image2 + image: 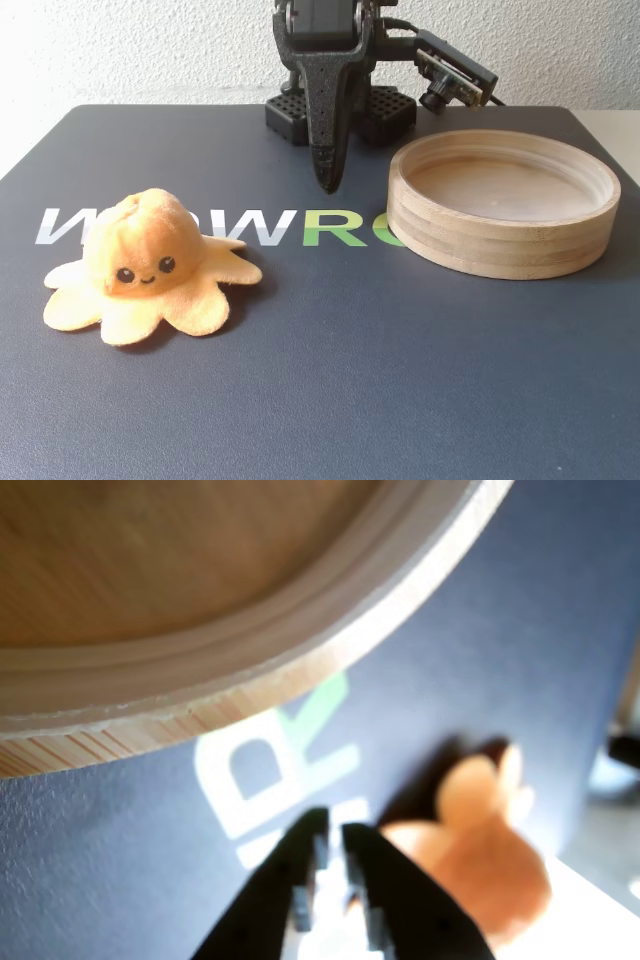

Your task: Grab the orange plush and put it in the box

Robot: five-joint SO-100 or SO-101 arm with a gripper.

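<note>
The orange plush (150,265), a yellow-orange octopus with black eyes and a smile, sits on the dark mat at the left of the fixed view. In the wrist view it (480,855) shows blurred at the lower right. The box (503,202), a shallow round tray of pale wood, stands empty at the right. Its rim (250,670) fills the top of the wrist view. My black gripper (328,182) hangs point down at the back of the mat, between plush and box, apart from both. Its jaws (333,842) are nearly together and hold nothing.
The dark mat (330,370) bears white and green letters (270,227). The arm's base (340,110) stands at the mat's back edge against a white wall. The mat's right edge meets a pale table (625,130).
</note>
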